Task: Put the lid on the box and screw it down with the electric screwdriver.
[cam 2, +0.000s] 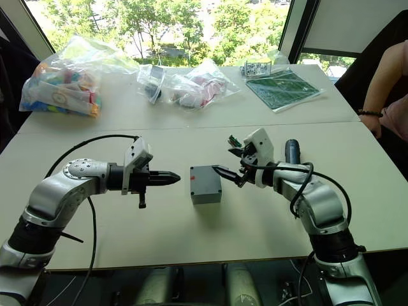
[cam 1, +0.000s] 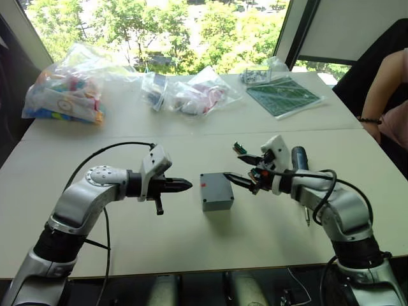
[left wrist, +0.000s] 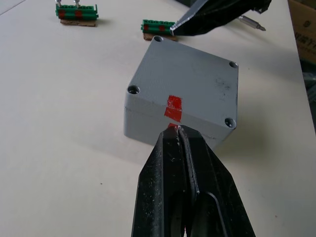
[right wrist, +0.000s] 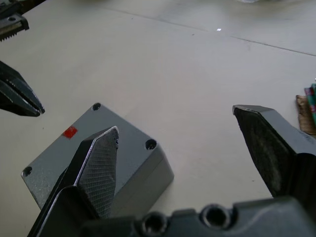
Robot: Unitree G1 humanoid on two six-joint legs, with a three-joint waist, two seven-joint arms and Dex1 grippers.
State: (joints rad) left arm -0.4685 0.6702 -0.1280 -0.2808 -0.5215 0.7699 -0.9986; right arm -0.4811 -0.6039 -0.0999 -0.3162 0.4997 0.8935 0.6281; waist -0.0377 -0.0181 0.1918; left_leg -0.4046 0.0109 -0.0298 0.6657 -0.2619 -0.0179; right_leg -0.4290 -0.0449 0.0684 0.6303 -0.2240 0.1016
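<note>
On the white table [cam 1: 191,248], near its middle, the grey box [cam 1: 215,190] stands with its lid [left wrist: 190,81] already on top, and 1 strip of red tape [left wrist: 173,107] runs from the lid's edge down the side wall. I can see 4 screw holes in the lid's corners, but whether screws sit in them I cannot tell.

At 9 o'clock from the box, the left gripper [cam 1: 183,185] points at it with both fingers pressed together, the tip just beside the red tape. At 3 o'clock from the box, the right gripper [right wrist: 187,143] is spread wide and holds nothing; 1 finger [right wrist: 96,168] hangs over the lid's edge, and the other finger is well apart, over bare table.

The electric screwdriver [cam 1: 299,159] lies on the table at 3 o'clock from the box, behind the right arm.

At 12 o'clock, far from the box, 4 clear plastic bags hold things: 1 large bag [cam 1: 67,92] with colourful parts at 10 o'clock, 3 smaller bags [cam 1: 188,92] with mixed small pieces. A green mat [cam 1: 282,95] lies at 1 o'clock. A person's arm [cam 1: 382,89] shows at 2 o'clock.
</note>
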